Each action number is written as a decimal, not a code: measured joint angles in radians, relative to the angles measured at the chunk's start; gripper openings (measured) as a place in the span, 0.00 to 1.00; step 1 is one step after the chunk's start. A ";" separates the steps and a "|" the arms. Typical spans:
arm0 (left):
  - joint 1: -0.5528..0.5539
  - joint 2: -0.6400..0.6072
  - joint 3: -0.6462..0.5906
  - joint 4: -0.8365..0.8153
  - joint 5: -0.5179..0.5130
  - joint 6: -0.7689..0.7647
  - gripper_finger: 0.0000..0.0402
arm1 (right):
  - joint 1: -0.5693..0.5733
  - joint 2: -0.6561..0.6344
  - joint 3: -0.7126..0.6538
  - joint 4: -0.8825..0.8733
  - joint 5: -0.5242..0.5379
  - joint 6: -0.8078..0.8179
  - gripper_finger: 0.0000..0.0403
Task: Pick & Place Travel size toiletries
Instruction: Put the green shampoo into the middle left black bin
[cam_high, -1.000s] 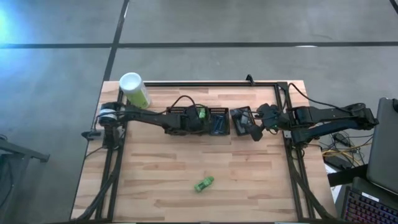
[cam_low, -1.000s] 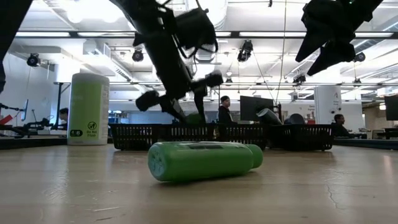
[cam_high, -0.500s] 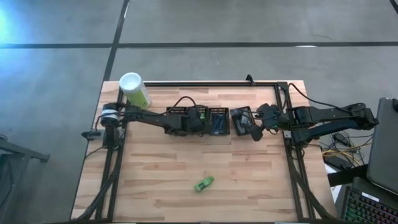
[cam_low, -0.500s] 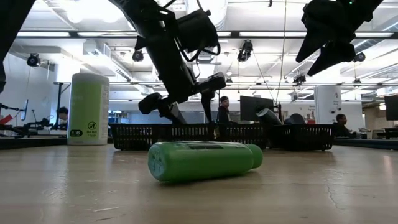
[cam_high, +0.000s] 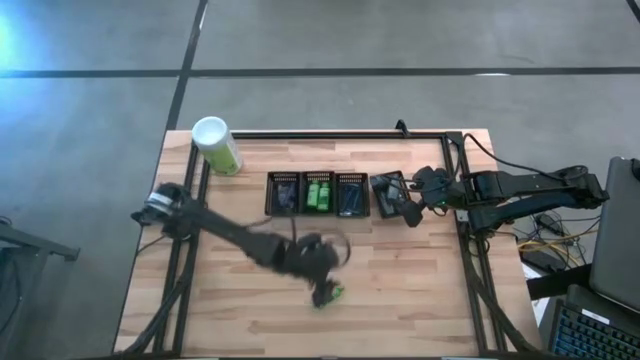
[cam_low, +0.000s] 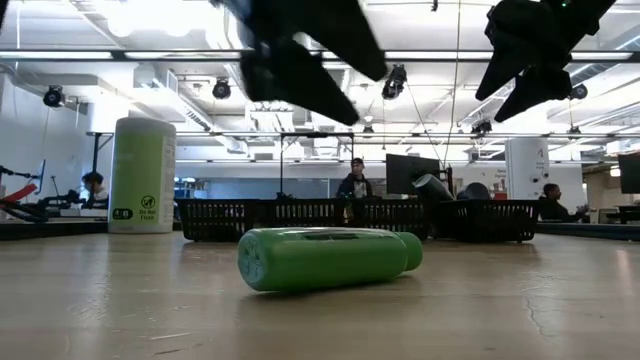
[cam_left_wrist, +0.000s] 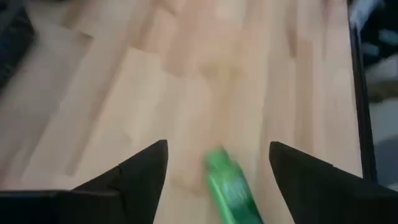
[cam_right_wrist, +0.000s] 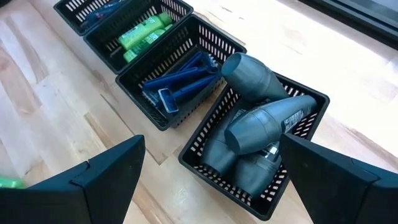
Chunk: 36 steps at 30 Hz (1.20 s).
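While my left fingers (cam_left_wrist: 217, 165) are hanging open over the green tube (cam_left_wrist: 229, 186) on the tabletop (cam_high: 250, 300), I am moving them quickly.

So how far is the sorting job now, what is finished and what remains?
Mostly done: the bins hold green tubes, blue razors and grey bottles. In hand: the left gripper, open and empty, hangs over the last green tube lying loose on the table. Left: grasp that tube and carry it to the bin with the other green ones. The right gripper waits open above the grey bottles' bin.
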 joint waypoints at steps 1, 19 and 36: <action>-0.033 0.006 -0.001 -0.008 -0.027 -0.001 0.71 | 0.000 0.000 0.000 0.000 0.000 0.000 0.91; -0.191 0.276 0.154 -0.140 -0.171 -0.257 0.80 | 0.000 0.000 0.000 -0.004 -0.002 -0.003 0.91; -0.198 0.399 0.286 -0.269 -0.187 -0.267 0.74 | 0.000 0.000 -0.001 -0.069 -0.009 -0.004 0.91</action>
